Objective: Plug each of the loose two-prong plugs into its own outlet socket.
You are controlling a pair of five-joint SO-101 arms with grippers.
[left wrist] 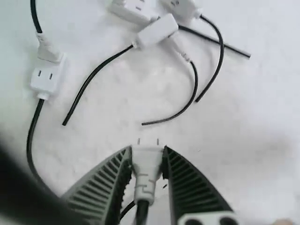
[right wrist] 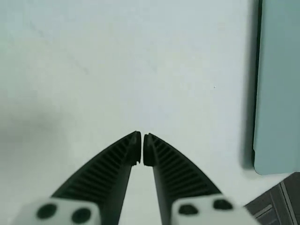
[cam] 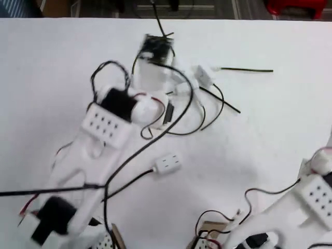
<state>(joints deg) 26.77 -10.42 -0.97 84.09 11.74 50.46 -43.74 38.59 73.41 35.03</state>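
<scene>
Left gripper (left wrist: 146,152): fingers clamped on the white plug (left wrist: 144,165) by its moulded body, prongs forward, over the table (left wrist: 243,140). Plug is light, hard, smooth plastic. Black cord is springy and may tug, so grip the body flats. White socket (left wrist: 46,77) lies near and probably slides if pushed. Right gripper (right wrist: 141,149): tips almost touching, empty.

Bright, diffuse overhead light nearly washes out the white table (cam: 270,135); cables (left wrist: 93,77) cast only faint, soft shadows.
</scene>
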